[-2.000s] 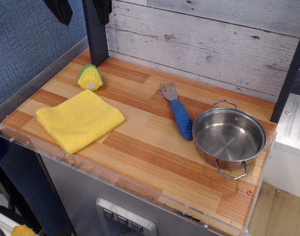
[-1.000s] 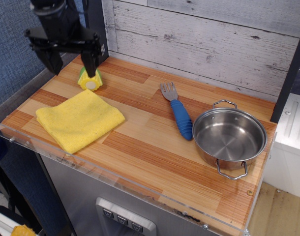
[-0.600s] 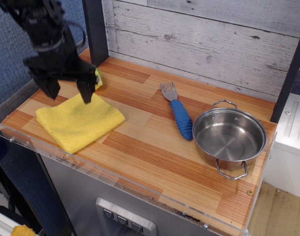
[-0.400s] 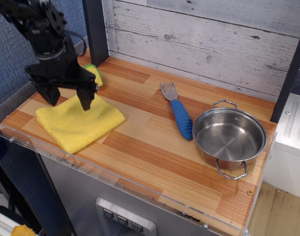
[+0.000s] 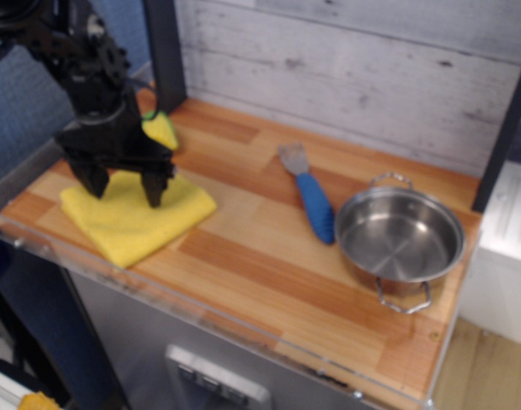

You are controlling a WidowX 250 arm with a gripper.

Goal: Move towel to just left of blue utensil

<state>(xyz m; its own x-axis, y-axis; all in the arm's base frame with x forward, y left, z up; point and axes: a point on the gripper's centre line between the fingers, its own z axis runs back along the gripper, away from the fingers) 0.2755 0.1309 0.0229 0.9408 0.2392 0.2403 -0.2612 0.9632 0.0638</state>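
The towel (image 5: pixel 132 218) is seen as soft, matt yellow cloth. The counter (image 5: pixel 269 256) is made of glossy striped wood. The pot (image 5: pixel 399 239) is polished, shiny metal. A ribbed blue handle is shown on the blue utensil (image 5: pixel 314 205).

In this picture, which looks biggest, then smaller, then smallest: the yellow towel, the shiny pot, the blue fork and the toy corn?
1. Yellow towel and shiny pot: about alike, and the tool hides part of the towel, so no ranking.
2. Blue fork.
3. Toy corn, partly hidden, so its full size is unsure.

Toy kitchen: wooden counter (image 5: pixel 269 256), steel pot (image 5: pixel 399 240) (whitewashed plank wall (image 5: pixel 354 68))
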